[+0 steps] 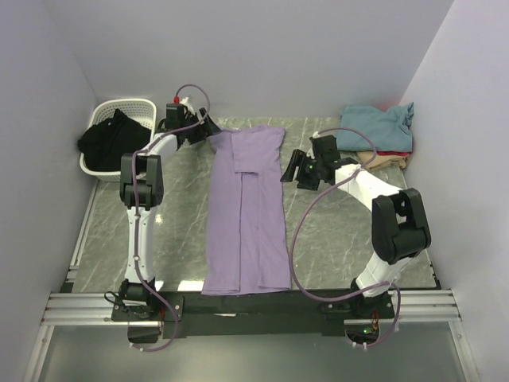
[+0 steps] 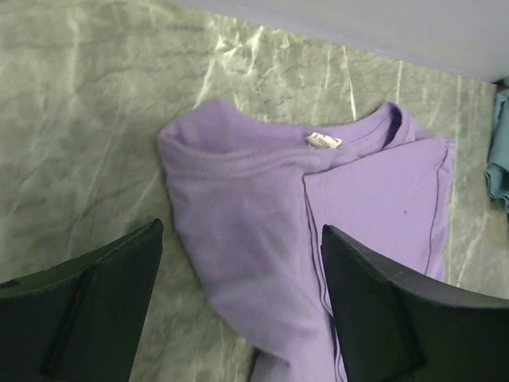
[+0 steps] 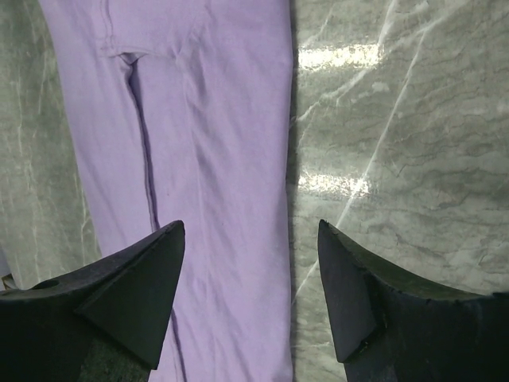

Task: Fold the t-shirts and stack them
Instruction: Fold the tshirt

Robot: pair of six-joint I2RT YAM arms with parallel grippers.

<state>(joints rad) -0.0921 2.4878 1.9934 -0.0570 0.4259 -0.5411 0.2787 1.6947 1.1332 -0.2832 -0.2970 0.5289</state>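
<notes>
One lavender t-shirt [image 1: 246, 215]: we see it lying lengthwise in the middle of the surface [image 1: 342, 239], sides folded in, collar far.
Left gripper [image 1: 211, 129]: jaws wide apart, empty, over the collar corner.
Right gripper [image 1: 291, 170]: jaws spread, empty, above the shirt's right edge.
Teal t-shirt [image 1: 375, 126]: far right corner, atop red t-shirt [image 1: 398, 153] and tan t-shirt [image 1: 388, 162].

The top camera is looking down from high above and behind the arm bases, taking in the whole desk [image 1: 334, 231] from afar. The left wrist camera is hanging close over the purple shirt [image 2: 270, 207], facing its collar end past the left pincer [image 2: 242, 231]. The right wrist camera is looking down, close, past the right pincer [image 3: 250, 227], at the shirt's side edge and the desk. All three views are sharing that shirt.
</notes>
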